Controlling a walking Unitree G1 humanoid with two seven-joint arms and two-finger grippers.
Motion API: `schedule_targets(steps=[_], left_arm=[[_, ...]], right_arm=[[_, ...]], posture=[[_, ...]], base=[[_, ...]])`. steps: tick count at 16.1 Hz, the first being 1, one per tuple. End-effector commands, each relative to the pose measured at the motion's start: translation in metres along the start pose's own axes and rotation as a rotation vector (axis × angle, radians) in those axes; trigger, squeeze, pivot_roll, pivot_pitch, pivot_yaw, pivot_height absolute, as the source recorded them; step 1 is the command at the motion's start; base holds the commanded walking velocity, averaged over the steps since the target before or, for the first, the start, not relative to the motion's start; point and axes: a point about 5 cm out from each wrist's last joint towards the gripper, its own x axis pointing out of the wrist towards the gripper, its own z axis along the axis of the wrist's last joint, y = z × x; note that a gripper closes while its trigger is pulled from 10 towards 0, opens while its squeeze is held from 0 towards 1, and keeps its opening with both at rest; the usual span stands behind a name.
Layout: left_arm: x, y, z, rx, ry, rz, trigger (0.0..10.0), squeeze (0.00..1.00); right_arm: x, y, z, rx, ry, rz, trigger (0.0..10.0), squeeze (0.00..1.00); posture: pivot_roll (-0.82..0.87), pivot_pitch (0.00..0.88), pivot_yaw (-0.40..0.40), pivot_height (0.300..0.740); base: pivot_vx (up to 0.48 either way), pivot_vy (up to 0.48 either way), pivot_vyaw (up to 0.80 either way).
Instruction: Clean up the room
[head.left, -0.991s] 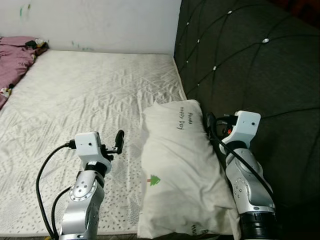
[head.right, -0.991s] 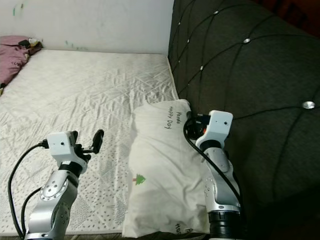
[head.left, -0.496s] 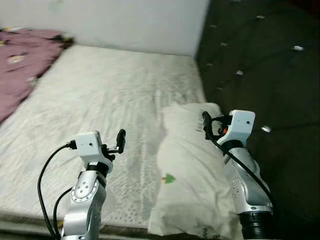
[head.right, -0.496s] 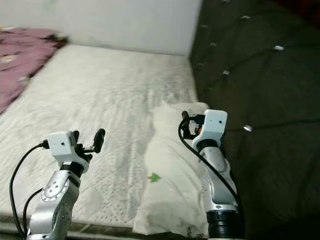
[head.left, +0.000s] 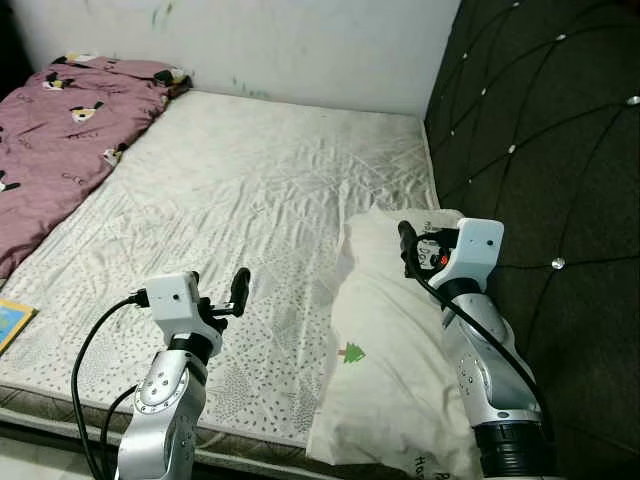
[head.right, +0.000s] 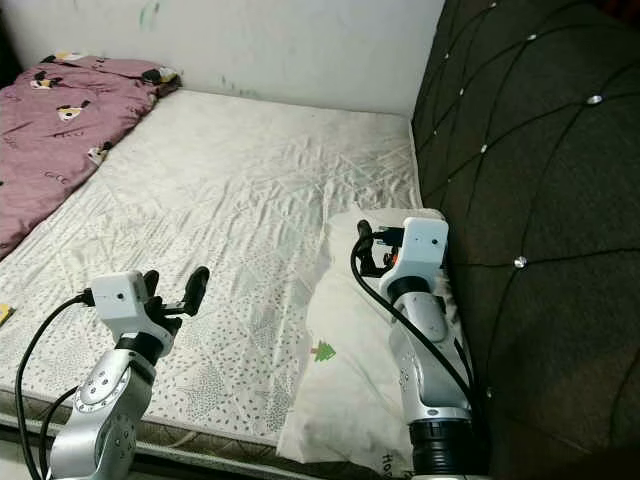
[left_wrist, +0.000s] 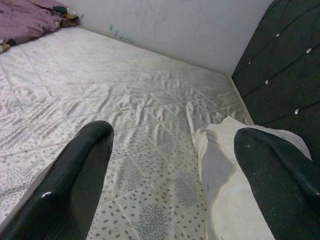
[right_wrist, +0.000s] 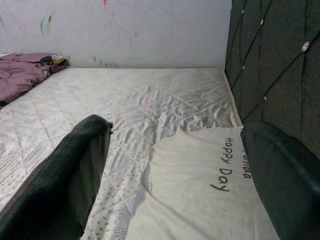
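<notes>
A white pillow (head.left: 385, 350) printed "Happy Day" with a small green tree lies on the right side of the white quilted mattress (head.left: 250, 190), against the dark tufted headboard (head.left: 540, 130). My right gripper (head.left: 420, 245) hovers open over the pillow's far end, which also shows in the right wrist view (right_wrist: 200, 190) between the two fingers. My left gripper (head.right: 176, 288) is open above the mattress near its front edge, left of the pillow (left_wrist: 235, 190), holding nothing. A purple patterned blanket (head.left: 60, 130) is bunched on the far left of the bed.
A white wall (head.left: 300, 40) closes the far side of the bed. A small blue flat item (head.left: 8, 325) lies at the mattress's left front edge. The mattress's front edge (head.left: 260, 435) runs just ahead of my arms.
The whole view has swung left and pulled back, bringing the purple blanket and more mattress into view. Both grippers stay open in much the same poses.
</notes>
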Motion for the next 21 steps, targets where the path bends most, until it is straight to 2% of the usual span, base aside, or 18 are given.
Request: schedule_targets(steps=[1, 7, 12, 21], left_arm=[[0.002, -0.002, 0.002, -0.004, -0.002, -0.008, 10.0, 0.0], [0.003, -0.001, 0.002, 0.035, 0.0, 0.011, 10.0, 0.0], [0.004, 0.0, 0.005, 0.077, -0.048, 0.026, 10.0, 0.0], [0.006, 0.0, 0.006, 0.082, -0.084, 0.03, 10.0, 0.0]], right_arm=[[0.002, 0.0, 0.005, 0.005, -0.014, 0.001, 10.0, 0.0], [0.004, 0.001, 0.008, 0.019, -0.024, -0.002, 10.0, 0.0], [0.004, 0.003, 0.008, 0.034, -0.029, 0.009, 10.0, 0.0], [0.007, 0.01, 0.005, 0.023, -0.01, 0.041, 10.0, 0.0]], posture=[[0.02, 0.019, -0.048, 0.74], [0.02, 0.022, -0.046, 0.74], [0.02, 0.017, -0.047, 0.74], [0.02, 0.0, -0.051, 0.74]], base=[[0.0, 0.364, 0.0], [0.0, 0.421, 0.0], [0.0, 0.48, 0.0], [0.0, 0.48, 0.0]])
